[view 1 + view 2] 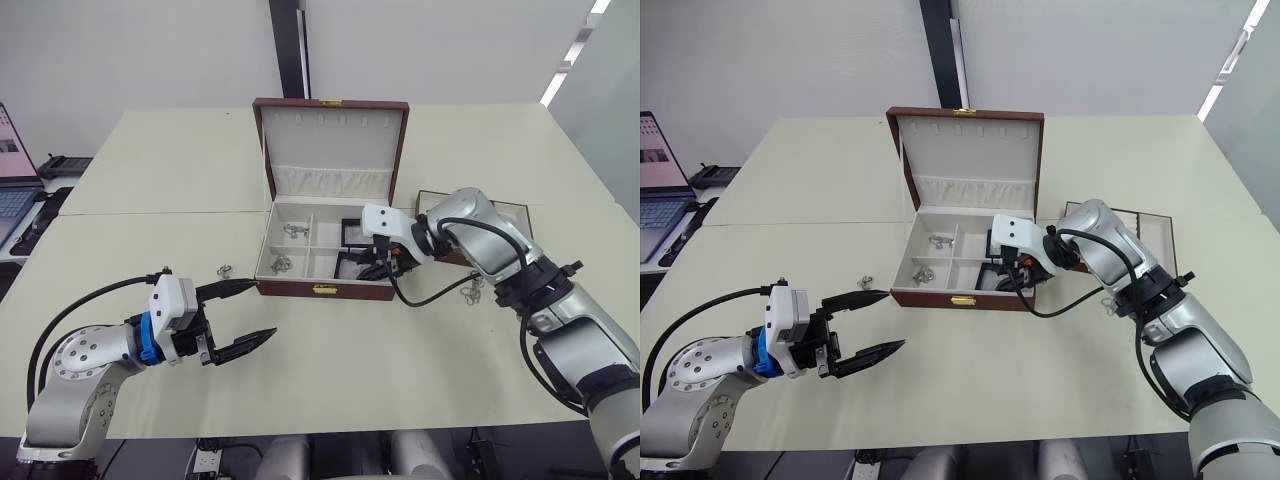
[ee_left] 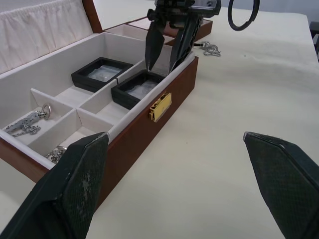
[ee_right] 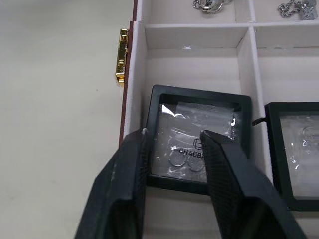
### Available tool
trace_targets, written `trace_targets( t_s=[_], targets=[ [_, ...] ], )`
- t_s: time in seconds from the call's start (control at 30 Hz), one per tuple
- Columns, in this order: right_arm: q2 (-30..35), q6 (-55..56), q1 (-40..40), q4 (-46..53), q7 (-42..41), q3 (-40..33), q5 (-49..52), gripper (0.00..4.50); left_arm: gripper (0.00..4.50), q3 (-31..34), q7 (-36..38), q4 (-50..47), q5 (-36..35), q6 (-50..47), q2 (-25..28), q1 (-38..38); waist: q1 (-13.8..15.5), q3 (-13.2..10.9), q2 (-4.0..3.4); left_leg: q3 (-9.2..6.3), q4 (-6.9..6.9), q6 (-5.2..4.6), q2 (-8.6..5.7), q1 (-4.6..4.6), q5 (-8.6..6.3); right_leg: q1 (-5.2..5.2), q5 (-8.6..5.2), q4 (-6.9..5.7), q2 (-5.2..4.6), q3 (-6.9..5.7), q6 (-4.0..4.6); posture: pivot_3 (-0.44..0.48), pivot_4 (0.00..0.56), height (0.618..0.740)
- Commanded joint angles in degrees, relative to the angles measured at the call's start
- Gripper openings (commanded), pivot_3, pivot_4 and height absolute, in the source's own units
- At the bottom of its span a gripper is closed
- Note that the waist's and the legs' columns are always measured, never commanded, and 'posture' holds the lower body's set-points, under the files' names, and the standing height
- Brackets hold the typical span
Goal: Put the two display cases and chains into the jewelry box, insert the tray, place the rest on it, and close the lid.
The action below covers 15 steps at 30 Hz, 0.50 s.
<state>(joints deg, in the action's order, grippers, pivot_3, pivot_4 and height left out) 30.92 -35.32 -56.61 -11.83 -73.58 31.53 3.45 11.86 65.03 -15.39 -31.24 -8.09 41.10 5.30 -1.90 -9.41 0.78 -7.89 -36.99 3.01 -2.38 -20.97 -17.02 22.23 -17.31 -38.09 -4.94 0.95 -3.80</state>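
Note:
The jewelry box (image 1: 325,290) stands open mid-table with its lid (image 1: 330,140) upright. Both display cases lie in its right compartments, one at the front (image 2: 142,89) and one behind it (image 2: 102,73). Two chains (image 1: 292,231) (image 1: 282,265) rest in the left compartments. Loose chains lie on the table left of the box (image 1: 225,270) and to its right (image 1: 473,290). My right gripper (image 3: 174,135) hangs open just over the front case, its fingers either side of that case's edge. My left gripper (image 1: 255,312) is wide open and empty, low over the table before the box's left corner. The tray (image 1: 515,215) sits behind my right arm.
A laptop (image 1: 12,180) and a black device (image 1: 62,163) lie on a side table at the far left. A seam (image 1: 160,212) runs between the two tabletops behind the box. My right arm's black cable (image 1: 440,290) loops over the table beside the box.

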Motion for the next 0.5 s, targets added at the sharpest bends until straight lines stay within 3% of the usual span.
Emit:
trace_targets(
  t_s=[0.03,0.23,0.33,0.5],
  targets=[
    [-0.4,1.9,-2.4,-0.4,-1.2,-2.5,0.3,2.73,4.50,-0.1,0.2,-0.6,0.0,1.1,-0.3,-0.4,0.0,0.0,0.00,0.00,0.00,0.00,0.00,0.00,0.00,0.00,0.00,0.00,0.00,0.00,0.00,0.000,0.150,0.740],
    [-1.6,5.5,-3.8,-3.1,1.4,-6.4,0.5,4.47,4.50,0.3,-0.2,0.0,-0.3,0.7,-0.4,-0.8,0.0,0.0,0.00,0.00,0.00,0.00,0.00,0.00,0.00,0.00,0.01,-0.01,0.01,0.00,0.01,0.000,0.150,0.740],
    [-2.5,7.7,-3.9,-2.5,4.5,-10.4,1.3,4.47,4.50,1.3,-1.0,1.0,-0.9,0.2,-0.4,-1.5,0.0,0.0,0.00,0.00,0.00,0.00,0.00,0.00,0.00,0.02,0.01,-0.02,0.01,0.00,0.01,0.000,0.150,0.740],
    [0.2,8.7,2.5,9.6,7.7,-17.3,3.9,4.47,4.50,3.8,-2.8,3.7,-0.2,-0.1,0.7,-1.9,0.0,0.0,0.00,-0.01,0.01,0.01,0.03,-0.01,0.00,0.02,0.01,0.00,-0.01,-0.02,0.01,0.000,0.150,0.740]
  ],
)
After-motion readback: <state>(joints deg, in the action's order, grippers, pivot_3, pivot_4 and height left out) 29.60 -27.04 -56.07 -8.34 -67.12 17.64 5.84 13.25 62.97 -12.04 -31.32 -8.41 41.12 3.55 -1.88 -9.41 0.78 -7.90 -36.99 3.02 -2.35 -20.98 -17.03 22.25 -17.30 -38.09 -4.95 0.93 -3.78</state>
